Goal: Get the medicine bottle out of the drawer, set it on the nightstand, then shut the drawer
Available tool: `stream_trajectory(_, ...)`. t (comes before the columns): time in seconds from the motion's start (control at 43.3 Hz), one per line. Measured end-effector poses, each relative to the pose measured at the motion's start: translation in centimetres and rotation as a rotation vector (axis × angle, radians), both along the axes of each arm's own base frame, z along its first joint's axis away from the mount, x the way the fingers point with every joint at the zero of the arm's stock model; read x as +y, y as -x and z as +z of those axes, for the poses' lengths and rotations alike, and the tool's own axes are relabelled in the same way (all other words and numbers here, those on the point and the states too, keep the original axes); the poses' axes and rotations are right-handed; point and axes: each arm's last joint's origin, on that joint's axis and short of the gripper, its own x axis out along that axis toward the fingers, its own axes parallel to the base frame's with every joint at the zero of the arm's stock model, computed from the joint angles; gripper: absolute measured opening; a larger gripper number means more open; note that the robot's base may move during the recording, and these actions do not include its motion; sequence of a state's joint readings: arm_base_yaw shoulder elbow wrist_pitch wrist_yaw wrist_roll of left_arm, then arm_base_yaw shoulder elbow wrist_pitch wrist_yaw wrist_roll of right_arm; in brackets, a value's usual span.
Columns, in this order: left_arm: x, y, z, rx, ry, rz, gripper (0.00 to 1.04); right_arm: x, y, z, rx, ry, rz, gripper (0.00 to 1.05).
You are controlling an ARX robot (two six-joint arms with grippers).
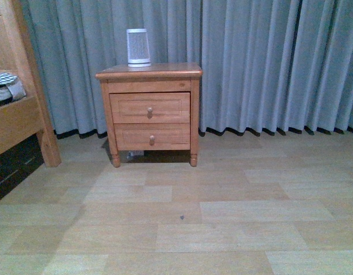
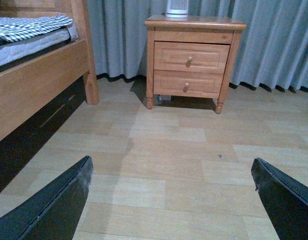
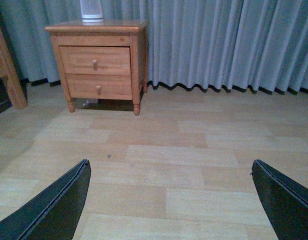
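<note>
The orange-brown nightstand (image 1: pixel 194 114) stands against grey curtains, some way ahead of me across the wooden floor. Its upper drawer (image 1: pixel 149 107) is shut, with a round knob in the middle of its front. The medicine bottle is out of view. Neither arm shows in the front view. My left gripper (image 2: pixel 171 192) hangs open over bare floor, far short of the nightstand (image 2: pixel 232 65) and its drawer (image 2: pixel 190 57). My right gripper (image 3: pixel 169 192) is open too, nothing between its fingers, with the nightstand (image 3: pixel 135 70) and drawer (image 3: pixel 94 60) far off.
A white-and-grey ribbed cylinder device (image 1: pixel 138 47) stands on the nightstand's top. The shallower lower drawer (image 1: pixel 151 136) is shut. A wooden bed frame (image 1: pixel 19 114) with checked bedding stands at the left. Grey curtains (image 1: pixel 268 63) hang to the floor behind.
</note>
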State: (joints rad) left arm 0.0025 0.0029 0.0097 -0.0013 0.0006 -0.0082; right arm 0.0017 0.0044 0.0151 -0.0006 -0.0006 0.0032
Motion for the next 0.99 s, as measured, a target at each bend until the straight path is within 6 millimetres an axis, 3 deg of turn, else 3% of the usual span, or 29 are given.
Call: stream_trajectory(0.993, 0.00, 0.00, 0.00, 0.000, 0.000, 0.001, 0.98, 0.00, 0.00, 0.00, 0.000, 0.000, 0.000, 0.98)
